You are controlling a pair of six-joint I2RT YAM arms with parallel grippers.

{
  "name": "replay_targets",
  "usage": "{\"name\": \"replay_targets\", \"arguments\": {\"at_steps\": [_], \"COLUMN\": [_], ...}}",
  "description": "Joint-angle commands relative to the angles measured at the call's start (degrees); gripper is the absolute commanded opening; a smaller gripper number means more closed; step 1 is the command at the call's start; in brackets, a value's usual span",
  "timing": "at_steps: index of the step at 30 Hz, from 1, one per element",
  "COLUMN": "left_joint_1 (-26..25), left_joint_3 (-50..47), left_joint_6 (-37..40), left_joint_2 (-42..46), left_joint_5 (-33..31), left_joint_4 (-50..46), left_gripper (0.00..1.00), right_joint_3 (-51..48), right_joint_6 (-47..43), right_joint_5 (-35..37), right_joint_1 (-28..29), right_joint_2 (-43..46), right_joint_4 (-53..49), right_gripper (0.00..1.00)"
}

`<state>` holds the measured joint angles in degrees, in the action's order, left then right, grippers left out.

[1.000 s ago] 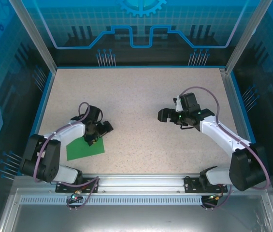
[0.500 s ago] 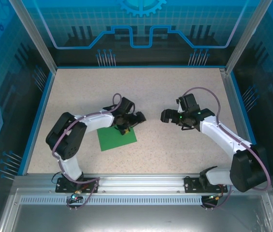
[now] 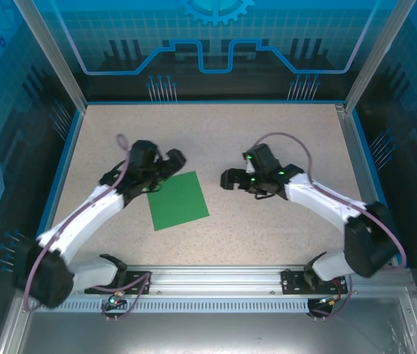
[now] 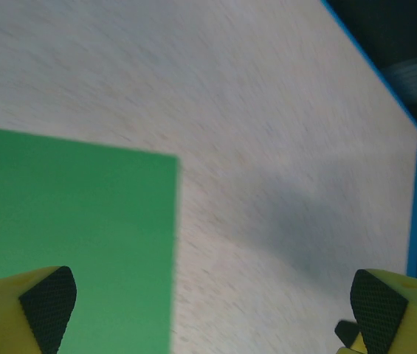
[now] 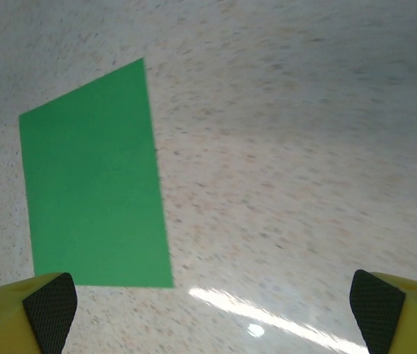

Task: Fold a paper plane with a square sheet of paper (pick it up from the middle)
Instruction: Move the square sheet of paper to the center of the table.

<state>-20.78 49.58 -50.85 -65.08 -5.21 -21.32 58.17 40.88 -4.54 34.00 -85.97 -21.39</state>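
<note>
Lifting is the change: your left fingers (image 4: pixel 46 301), spread and empty, now hang back by a corner of the square sheet of paper (image 3: pixel 179 200), which lies flat and unfolded on the surface (image 3: pixel 267 133) between them and the spread, nearer right fingers (image 5: pixel 46 306).

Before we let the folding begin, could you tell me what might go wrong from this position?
1. The square sheet of paper lies flat on the table, so fingers pinching its middle may skid over it or crumple it.
2. The left gripper, open, sits at the sheet's far edge, not its middle. Closing there would catch only air, well above the sheet.
3. The right gripper, open, hovers just right of the sheet, so the two arms could bump if both reach in.
</note>
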Motion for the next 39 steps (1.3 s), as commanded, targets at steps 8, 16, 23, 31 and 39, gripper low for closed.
{"name": "replay_targets", "arguments": {"at_steps": [8,16,23,31,39], "left_joint_1": [6.9,7.2,7.2,7.3,7.2], "left_joint_3": [-14.1,-18.4,-18.6,-18.4,-19.4], "left_joint_6": [6.0,3.0,1.4,4.1,6.0], "left_joint_2": [21.2,24.2,22.9,20.2,14.8], "left_joint_5": [-9.8,-13.4,-14.8,-9.1,3.3], "left_joint_4": [-13.2,-12.0,-8.2,-4.7,3.4], "left_gripper": [0.99,0.99,0.99,0.99,0.99], "right_joint_3": [29.2,35.1,40.2,37.2,16.9], "right_joint_6": [1.3,3.5,3.7,6.3,5.7], "right_joint_5": [1.8,-4.6,-6.9,-2.5,2.7], "right_joint_1": [11.9,12.3,12.6,10.7,3.2], "right_joint_2": [-27.6,-35.1,-41.4,-43.0,-29.4], "right_joint_4": [-7.5,-5.5,-9.2,-11.6,-8.9], "right_gripper": [0.99,0.94,0.91,0.89,0.88]}}
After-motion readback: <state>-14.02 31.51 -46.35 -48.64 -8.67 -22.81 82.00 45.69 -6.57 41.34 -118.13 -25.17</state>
